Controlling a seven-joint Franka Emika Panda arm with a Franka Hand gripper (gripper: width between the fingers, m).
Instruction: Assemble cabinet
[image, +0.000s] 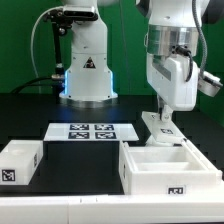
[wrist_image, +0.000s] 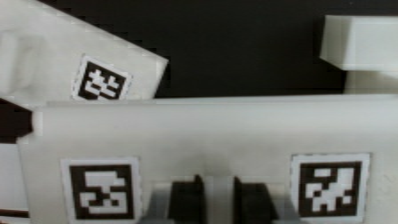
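Note:
The cabinet (image: 170, 168) is a large white open-topped box at the exterior view's front right, with a tag on its near face. My gripper (image: 163, 113) hangs just behind its far wall, above a small white tagged piece (image: 160, 126). In the wrist view the gripper (wrist_image: 217, 200) is shut. Its dark fingers (wrist_image: 185, 200) stand almost together on a white piece that carries two tags. I hold it between them. Beyond it lies the tilted white tagged piece (wrist_image: 102, 80).
The marker board (image: 90, 132) lies flat in the middle of the black table. A small white tagged block (image: 18, 160) sits at the exterior view's front left. The robot's base (image: 85, 70) stands at the back. Another white part (wrist_image: 365, 45) shows beyond the cabinet wall.

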